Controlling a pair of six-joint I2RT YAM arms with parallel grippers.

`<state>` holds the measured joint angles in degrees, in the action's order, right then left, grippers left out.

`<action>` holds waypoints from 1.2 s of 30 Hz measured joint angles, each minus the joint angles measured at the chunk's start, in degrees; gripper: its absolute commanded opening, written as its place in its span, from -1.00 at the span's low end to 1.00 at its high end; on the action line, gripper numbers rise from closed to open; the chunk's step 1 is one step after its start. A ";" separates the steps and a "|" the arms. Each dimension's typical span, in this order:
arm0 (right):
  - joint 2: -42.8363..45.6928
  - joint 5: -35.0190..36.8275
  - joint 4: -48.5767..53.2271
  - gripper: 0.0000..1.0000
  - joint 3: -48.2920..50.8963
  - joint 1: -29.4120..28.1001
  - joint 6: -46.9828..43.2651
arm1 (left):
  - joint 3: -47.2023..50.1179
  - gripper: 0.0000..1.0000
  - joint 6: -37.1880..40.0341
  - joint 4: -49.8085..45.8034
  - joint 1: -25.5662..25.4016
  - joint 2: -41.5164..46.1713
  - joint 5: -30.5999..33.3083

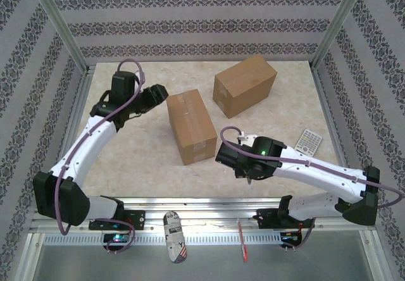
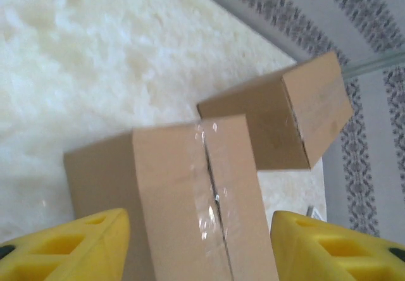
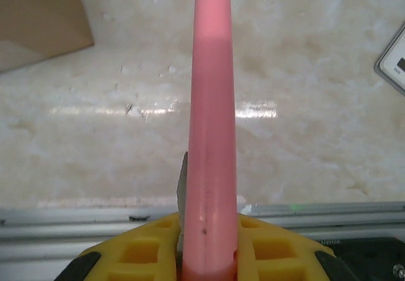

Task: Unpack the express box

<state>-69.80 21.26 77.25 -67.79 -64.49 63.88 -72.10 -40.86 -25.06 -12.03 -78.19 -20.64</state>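
Note:
A taped cardboard box (image 1: pixel 191 126) lies in the middle of the table, its clear tape running along the top seam (image 2: pixel 212 186). My left gripper (image 1: pixel 158 93) hovers at the box's far left end. Its yellow fingers stand open in the left wrist view, one on each side of the box top (image 2: pixel 199 230), not touching it. My right gripper (image 1: pixel 250 176) sits near the front of the table, right of the box. It is shut (image 3: pixel 209 224) on a pink knife handle (image 3: pixel 212 104) with a grey blade edge (image 3: pixel 183 183) beside it.
A second cardboard box (image 1: pixel 244 85) (image 2: pixel 285 119) stands behind and to the right of the taped one. A calculator (image 1: pixel 308 142) (image 3: pixel 395 59) lies at the right. A patterned roll (image 1: pixel 174 237) and a thin red stick (image 1: pixel 242 240) rest on the near rail. Metal frame posts edge the table.

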 measured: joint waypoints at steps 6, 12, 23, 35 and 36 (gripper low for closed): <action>-3.43 2.95 -7.08 -1.00 1.33 3.10 -1.27 | -13.81 0.03 6.27 -4.66 1.66 -15.04 3.72; -10.64 3.93 -12.90 -1.00 1.14 3.65 -1.27 | -24.59 -0.01 10.58 -7.30 2.03 -30.01 7.43; -18.03 3.17 -18.34 -1.00 -2.12 6.21 -2.78 | -24.65 -0.02 12.41 -6.78 2.03 -36.20 7.17; -20.79 1.66 -21.55 -1.00 -3.93 11.63 -8.07 | -8.26 -0.03 11.89 -2.58 2.78 -27.58 6.32; -20.81 1.66 -21.81 -1.00 -4.07 12.26 -8.55 | -7.26 -0.03 11.78 -2.51 2.78 -26.49 6.32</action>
<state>-90.61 22.92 55.44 -71.85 -52.23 55.33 -79.35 -29.08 -27.57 -9.26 -104.68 -14.33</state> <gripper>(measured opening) 0.165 0.485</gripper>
